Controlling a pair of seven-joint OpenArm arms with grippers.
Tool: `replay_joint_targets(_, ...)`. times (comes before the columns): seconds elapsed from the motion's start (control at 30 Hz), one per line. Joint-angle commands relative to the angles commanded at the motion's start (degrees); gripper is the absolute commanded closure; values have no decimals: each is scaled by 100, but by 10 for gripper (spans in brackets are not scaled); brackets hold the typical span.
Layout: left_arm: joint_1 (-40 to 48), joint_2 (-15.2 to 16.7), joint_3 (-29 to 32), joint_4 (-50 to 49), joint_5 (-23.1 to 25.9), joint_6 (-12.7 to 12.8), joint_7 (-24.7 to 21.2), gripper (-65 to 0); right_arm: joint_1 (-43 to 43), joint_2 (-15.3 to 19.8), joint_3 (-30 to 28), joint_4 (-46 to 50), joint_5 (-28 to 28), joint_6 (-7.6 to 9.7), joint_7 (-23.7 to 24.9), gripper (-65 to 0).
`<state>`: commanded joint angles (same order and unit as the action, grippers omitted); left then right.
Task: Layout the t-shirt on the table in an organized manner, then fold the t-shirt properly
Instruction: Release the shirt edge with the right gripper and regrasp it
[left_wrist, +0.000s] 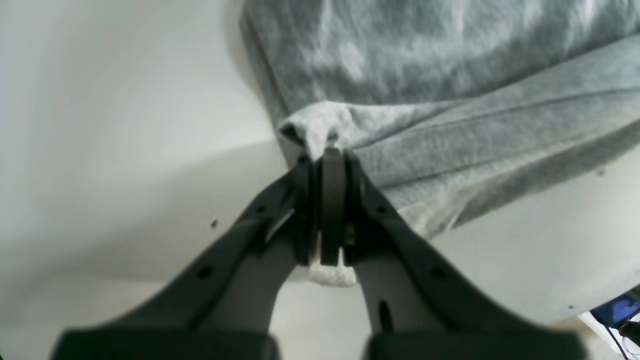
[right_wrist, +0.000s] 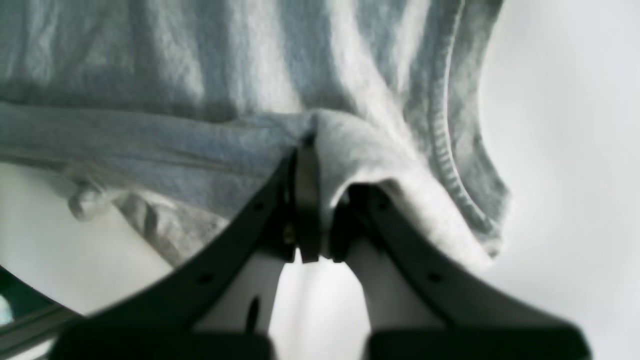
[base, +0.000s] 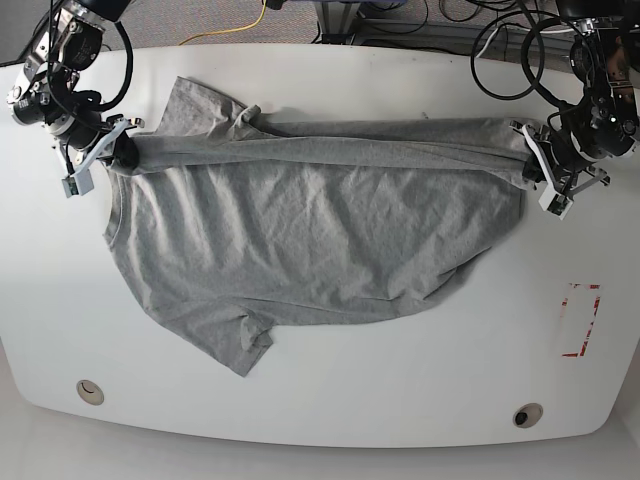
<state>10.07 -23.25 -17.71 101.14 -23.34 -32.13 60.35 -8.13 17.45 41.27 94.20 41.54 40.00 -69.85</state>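
One t-shirt (base: 300, 240), one worktop (base: 330, 410) and two grippers are seen. On the worktop two round grommet holes are counted, one (base: 89, 391) near the front left corner and one (base: 527, 414) near the front right, and a single red dashed mark (base: 580, 320) is found at the right edge.

At the left of the base view, the right gripper (base: 118, 150) is closed on a bunched fold of grey cloth at the collar end of the shirt. In the right wrist view the cloth is seen pinched between the fingers (right_wrist: 306, 200), and the ribbed collar (right_wrist: 445, 150) is seen curving past just beside them.

Between the two grippers the t-shirt is held as a taut, rolled band along its far edge, while the rest of the body is spread flat on the worktop toward the near side (one sleeve (base: 245, 345) points to the front left, the other (base: 200, 105) lies at the far left).

At the right, the left gripper (base: 535, 160) is closed on the hem end; in the left wrist view a small tuft of cloth is clamped at the fingers (left_wrist: 332, 190), with the shirt stretching away to the right.
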Motion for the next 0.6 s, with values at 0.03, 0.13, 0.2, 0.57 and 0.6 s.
replay_joint_targets(0.03,-62,0,26,-70,0,0,0,-3,26,9,-9,-79,0,0,26,-8)
replay_joint_targets(0.13,-202,0,44,-299,0,0,0,-4,105,114,-18,-325,0,0,44,-81)
replay_joint_targets(0.2,-264,0,44,-413,9,0,0,-6,193,123,-18,-448,0,0,44,-178)
replay_joint_targets(0.57,-299,-18,53,-501,9,0,0,-378,-79,132,35,-35,35,0,35,-650)
replay_joint_targets(0.6,-299,-18,53,-501,9,0,0,-419,-141,114,35,105,35,0,35,-650)
